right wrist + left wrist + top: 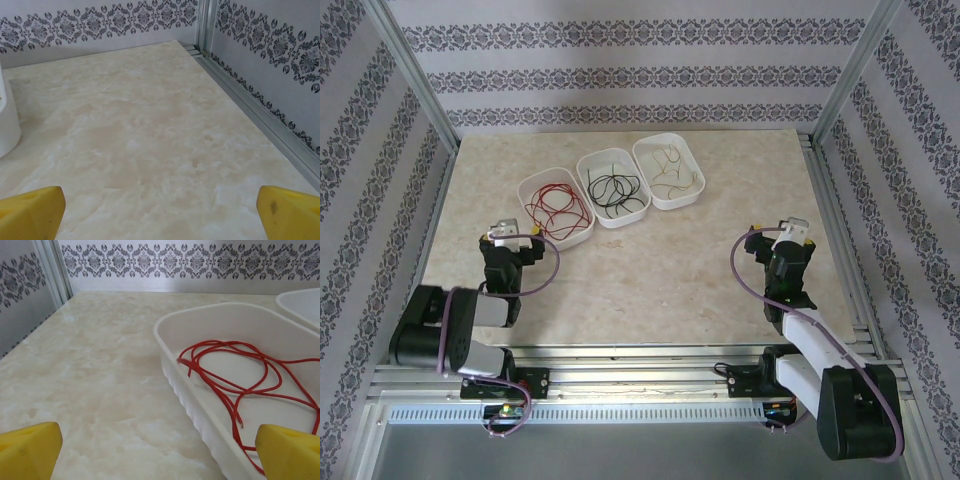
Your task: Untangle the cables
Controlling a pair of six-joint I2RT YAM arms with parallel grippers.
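On the beige marbled worktop [650, 280], 3 white oval plastic tubs stand in a row. The left tub [530, 180] holds the thin red cable [558, 205], the middle tub [589, 159] the black cable [613, 187], and the right tub [699, 190] the yellowish-tan cable [670, 172]. The left gripper [518, 232] hovers just beside the left tub, jaws released and empty. The right gripper [782, 236] hangs over bare worktop, well apart from the tubs, jaws likewise released.

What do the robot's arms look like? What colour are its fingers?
The left arm and right arm are built from chunky black joints and pale grey links. A thick purple cable loops along each one. The left gripper and right gripper are black with a pale block on top, and their fingertips are bright yellow wedges.
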